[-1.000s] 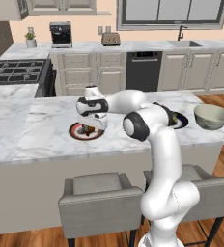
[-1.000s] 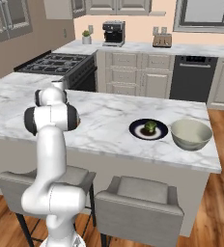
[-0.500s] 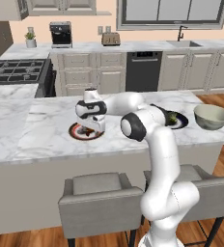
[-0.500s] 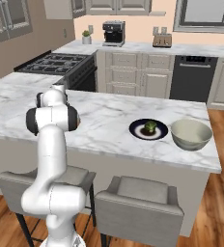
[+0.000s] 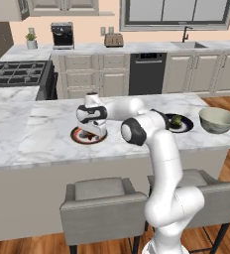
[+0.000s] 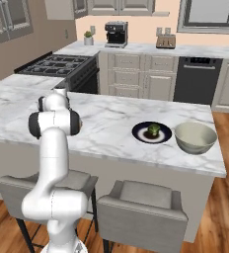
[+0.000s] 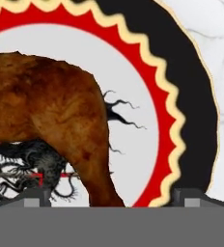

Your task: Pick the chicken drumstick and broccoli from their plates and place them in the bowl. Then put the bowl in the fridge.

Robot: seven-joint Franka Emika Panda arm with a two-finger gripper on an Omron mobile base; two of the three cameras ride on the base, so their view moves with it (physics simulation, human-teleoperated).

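The arm reached low, its pincer [image 7: 111, 195] wide open, empty, straddling the chicken drumstick [image 7: 51, 116] on the red-rimmed plate [image 5: 76, 137]. At three o'clock on the worktop [image 5: 37, 134] sat the broccoli [image 5: 176, 120] and the bowl [image 5: 217, 120].

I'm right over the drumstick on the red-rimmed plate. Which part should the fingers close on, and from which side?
Come straight down, as the open gripper is already posed. In the hand view the chicken drumstick bulges on the left and narrows toward the fingertips. Close across that narrower lower stretch, probably easier to span. It lies flat on the plate, so a side approach looks blocked.
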